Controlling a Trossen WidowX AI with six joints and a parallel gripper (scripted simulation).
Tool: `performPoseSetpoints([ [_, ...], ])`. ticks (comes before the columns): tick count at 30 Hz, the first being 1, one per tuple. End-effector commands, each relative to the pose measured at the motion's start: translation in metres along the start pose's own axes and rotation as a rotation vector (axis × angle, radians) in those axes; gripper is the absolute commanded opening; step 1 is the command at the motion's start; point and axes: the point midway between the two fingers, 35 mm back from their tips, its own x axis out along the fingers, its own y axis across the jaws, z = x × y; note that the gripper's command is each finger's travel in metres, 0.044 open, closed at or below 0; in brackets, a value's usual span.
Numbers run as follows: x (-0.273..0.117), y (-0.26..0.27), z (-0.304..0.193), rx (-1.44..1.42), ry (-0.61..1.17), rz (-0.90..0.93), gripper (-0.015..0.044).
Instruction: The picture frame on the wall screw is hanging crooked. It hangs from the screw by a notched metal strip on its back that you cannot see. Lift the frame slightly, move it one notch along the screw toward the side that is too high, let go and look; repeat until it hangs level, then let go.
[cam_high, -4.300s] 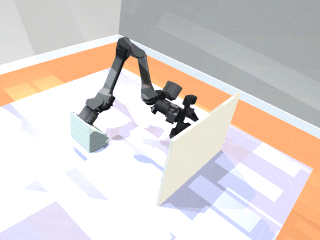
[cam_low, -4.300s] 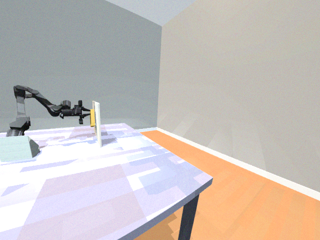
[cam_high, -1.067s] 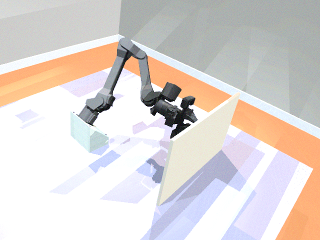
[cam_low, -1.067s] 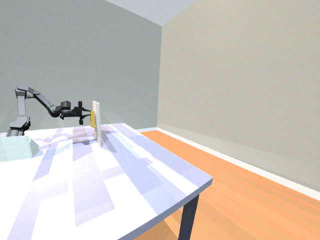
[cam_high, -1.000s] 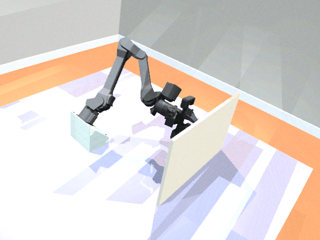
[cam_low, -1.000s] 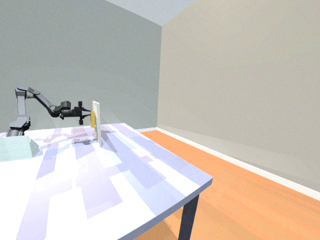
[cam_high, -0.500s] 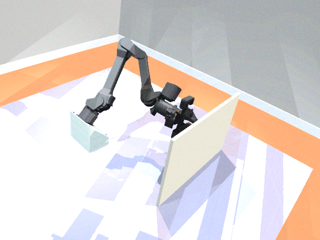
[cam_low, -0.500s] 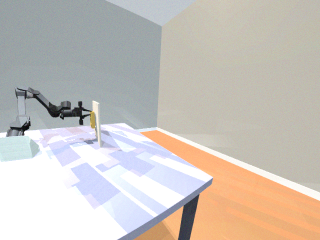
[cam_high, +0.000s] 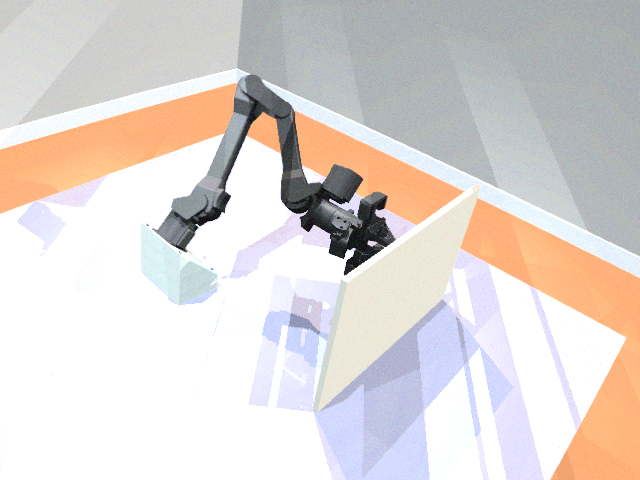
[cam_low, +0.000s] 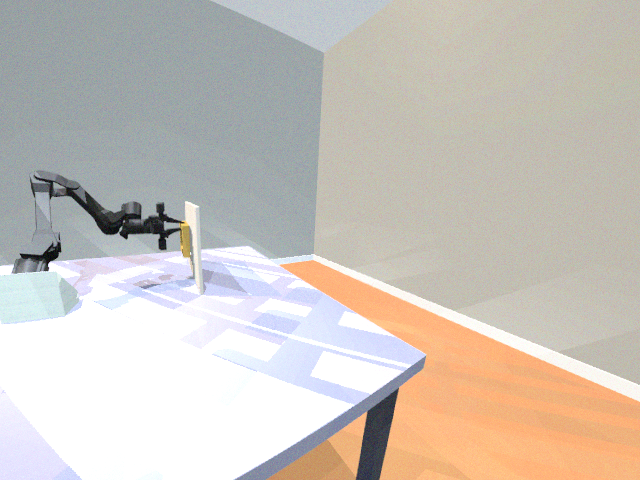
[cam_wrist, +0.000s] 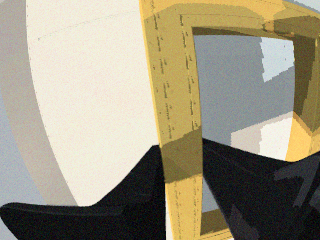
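Exterior view, left to right. Mint block (cam_high: 160, 268) (cam_low: 31, 297) at the arm's (cam_high: 235, 149) (cam_low: 44, 206) foot on the worktop (cam_high: 103, 361) (cam_low: 155, 387); nothing for me to do there. Arm reaches over to the pincer (cam_high: 381, 248) (cam_low: 180, 226) (cam_wrist: 181, 145), which is clamped on one side bar of the frame (cam_low: 185, 240) (cam_wrist: 172, 90), a finger on either face of that bar. Frame is at the front of the upright panel (cam_high: 403, 294) (cam_low: 194, 248) (cam_wrist: 95, 100); top view has it hidden behind the panel. Screw and strip: not visible.

My read: I'm in the lift-and-shift step, grip made. Can't tell if the strip is off the screw, or which side is high; wrist view is too bent to judge level.

Next: small lift, one notch toward the high side, lower, open, back off, look. Too much lift could unhook it; too little and the notch drags. Repeat if crooked.
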Motion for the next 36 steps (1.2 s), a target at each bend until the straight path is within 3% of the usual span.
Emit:
performPoseSetpoints([
  [1, 0.0, 0.0, 0.0, -0.003, 0.0, 0.0, 0.0053],
  [9, 0.0, 0.0, 0.0, -0.003, 0.0, 0.0, 0.026],
  [14, -0.006, 0.0, -0.002, -0.02, 0.0, 0.0, 0.026],
  [24, -0.095, -0.006, -0.001, -0.278, -0.004, 0.006, 0.026],
  [29, -0.097, -0.004, -0.007, -0.269, 0.004, 0.006, 0.026],
  [36, -0.148, 0.011, -0.024, -0.345, 0.0, 0.009, 0.026],
])
